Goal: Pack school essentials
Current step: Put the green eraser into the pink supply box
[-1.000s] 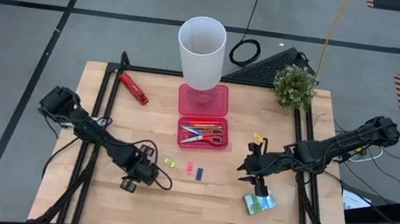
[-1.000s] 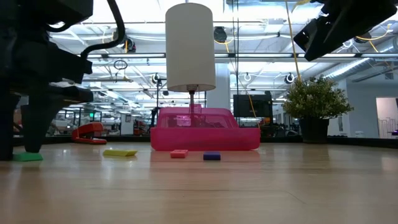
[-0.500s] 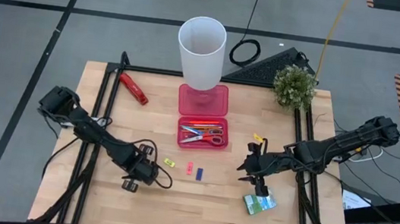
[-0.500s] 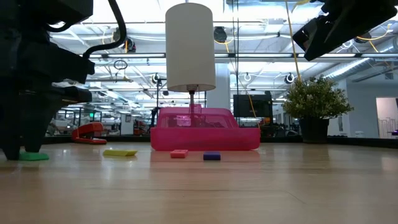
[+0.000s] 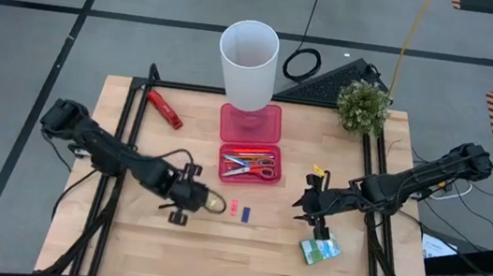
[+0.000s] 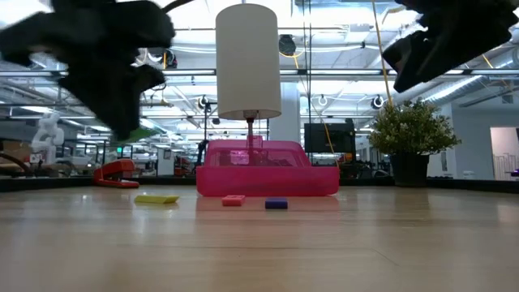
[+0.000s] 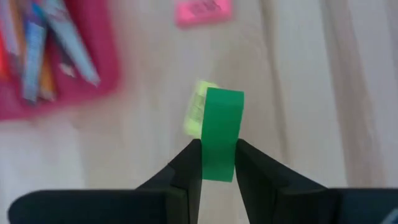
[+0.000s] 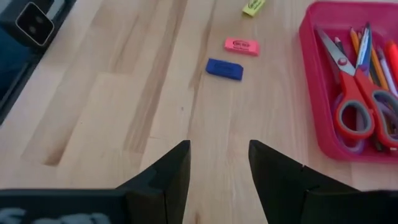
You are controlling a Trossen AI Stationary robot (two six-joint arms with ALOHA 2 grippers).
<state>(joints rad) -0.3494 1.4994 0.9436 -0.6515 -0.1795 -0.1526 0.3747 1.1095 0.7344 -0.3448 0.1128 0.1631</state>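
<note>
Both arms dark, near-black, built of slim tubular links with bulkier rounded joint housings; black cables loop loosely alongside the links. Left gripper [image 5: 210,202]: two flat, dark, wedge-shaped fingers [image 7: 188,174], matte, edges squared. Right gripper [image 8: 217,168]: same dark fingers, broad at base, tapering toward the tips; a small yellow marking sits near its wrist in the high view.

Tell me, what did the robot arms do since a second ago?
The left gripper lifted the green eraser off the table and carried it toward the pink tray, fingers shut on it. The right gripper stayed open above the green-white packet.
</note>
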